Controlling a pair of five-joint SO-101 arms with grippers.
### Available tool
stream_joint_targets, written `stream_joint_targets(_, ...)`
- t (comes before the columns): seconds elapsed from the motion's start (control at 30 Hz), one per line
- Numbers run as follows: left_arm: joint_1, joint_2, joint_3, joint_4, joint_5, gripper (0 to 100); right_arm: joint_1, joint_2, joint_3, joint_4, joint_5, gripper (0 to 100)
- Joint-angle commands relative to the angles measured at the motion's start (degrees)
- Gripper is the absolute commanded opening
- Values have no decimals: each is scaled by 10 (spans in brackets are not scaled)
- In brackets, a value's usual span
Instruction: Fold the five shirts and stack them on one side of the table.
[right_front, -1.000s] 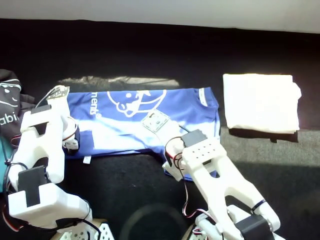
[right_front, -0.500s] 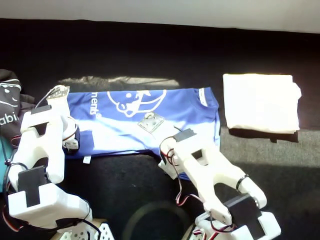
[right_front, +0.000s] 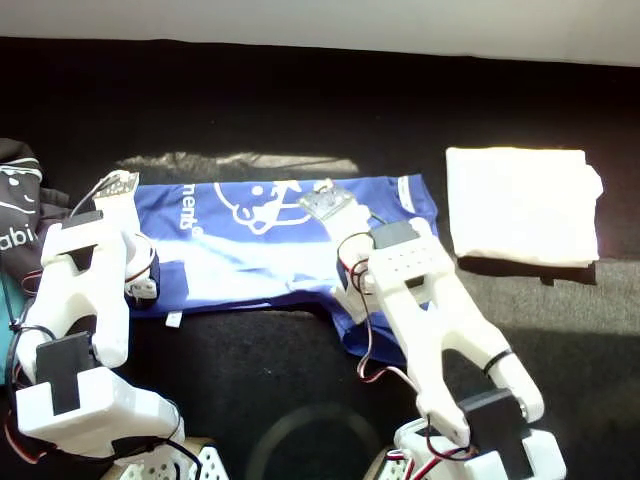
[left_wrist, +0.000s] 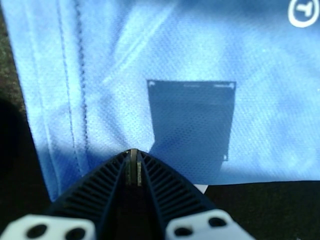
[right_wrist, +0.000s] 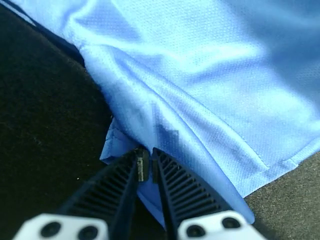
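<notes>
The blue shirt (right_front: 240, 245) lies spread across the centre of the high view. A strip of bare table (right_front: 300, 100) separates it from the folded white shirt (right_front: 520, 205) at the right, and a dark shirt (right_front: 18, 200) sits bunched at the left edge. Open table runs along the top and between the arms at the bottom. The wrist views add that the left gripper (left_wrist: 132, 167) is closed at the hem, though a pinch cannot be told. The right gripper (right_wrist: 145, 165) is clamped on a bunched fold.
</notes>
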Motion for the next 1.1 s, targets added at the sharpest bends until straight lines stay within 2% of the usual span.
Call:
stream_joint_targets(0.0, -4, 3, 1, -19, -2, 10, -1, -56, -13, 24, -1, 6)
stream_joint_targets(0.23, -4, 3, 1, -19, -2, 10, -26, -88, 65, 25, 0, 6)
stream_joint_targets(0.4, -4, 3, 1, -19, -2, 10, -26, -88, 69, 29, -2, 13)
stream_joint_targets(0.53, -4, 3, 1, -19, -2, 10, -26, -88, 66, 35, -4, 87)
stream_joint_targets(0.87, -4, 3, 1, -19, -2, 10, -25, -84, 72, -11, -4, 88)
stream_joint_targets(1.07, -4, 3, 1, -19, -2, 10, -102, -83, 65, 38, -53, 90)
